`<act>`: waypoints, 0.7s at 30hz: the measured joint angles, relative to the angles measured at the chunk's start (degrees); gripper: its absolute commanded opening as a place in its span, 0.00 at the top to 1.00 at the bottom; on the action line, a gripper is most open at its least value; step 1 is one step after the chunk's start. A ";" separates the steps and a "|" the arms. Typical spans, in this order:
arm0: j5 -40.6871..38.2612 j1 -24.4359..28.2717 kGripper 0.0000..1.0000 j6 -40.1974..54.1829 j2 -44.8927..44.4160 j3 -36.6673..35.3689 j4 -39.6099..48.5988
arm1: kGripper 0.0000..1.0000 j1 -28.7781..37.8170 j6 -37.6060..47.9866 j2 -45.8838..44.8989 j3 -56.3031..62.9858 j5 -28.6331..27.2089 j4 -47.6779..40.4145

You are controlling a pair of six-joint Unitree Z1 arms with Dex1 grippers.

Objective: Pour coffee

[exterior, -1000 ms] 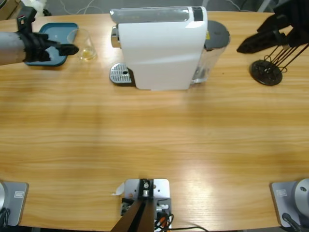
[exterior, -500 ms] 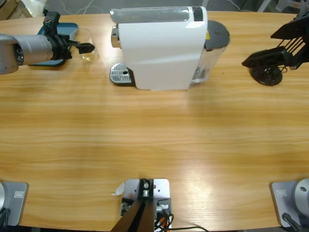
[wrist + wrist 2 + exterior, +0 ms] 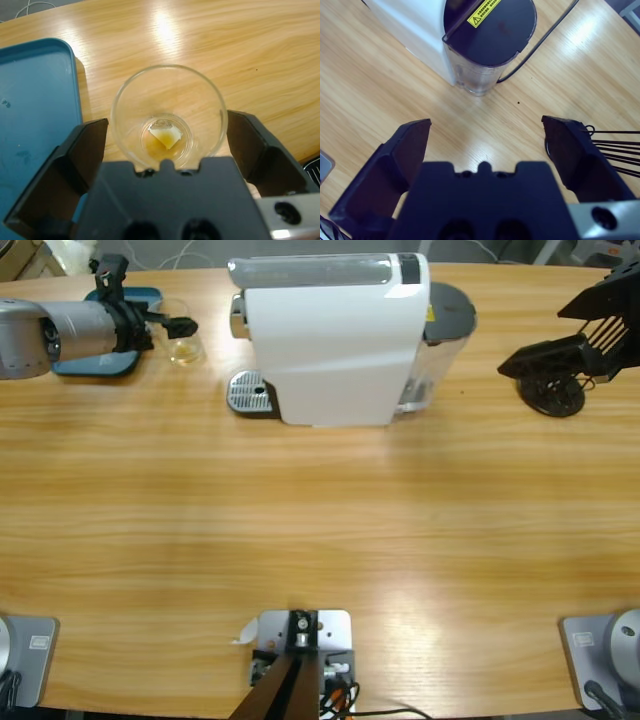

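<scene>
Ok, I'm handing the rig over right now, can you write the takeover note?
Left gripper: open, jaws either side of the glass, not closed on it.
Right gripper: open, holding nothing, above the table near the water tank and the black wire stand.
The glass stands beside the blue tray, left of the white machine, with a little pale amber coffee in it.
Done: reach to the glass.
Left: grip, lift, pour.

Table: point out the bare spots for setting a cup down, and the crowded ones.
Free: the whole stretch of table in front of the machine. Crowded: the far left corner, with tray, glass and left end effector; the far right, around the black wire stand.
</scene>
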 measured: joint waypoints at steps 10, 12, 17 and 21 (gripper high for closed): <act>-0.03 0.00 0.16 0.00 0.45 -2.81 1.31 | 0.00 0.00 0.00 -0.39 0.47 0.07 -1.12; -0.04 0.00 0.21 0.00 0.59 -3.26 2.47 | 0.00 0.00 0.00 -0.82 0.61 0.07 -1.19; -0.17 0.00 0.48 0.00 1.06 -5.57 5.78 | 0.00 0.00 0.00 -1.67 1.36 0.08 -1.61; -0.29 0.00 0.57 0.00 1.35 -7.21 8.06 | 0.00 0.00 0.00 -2.78 2.12 0.08 -2.00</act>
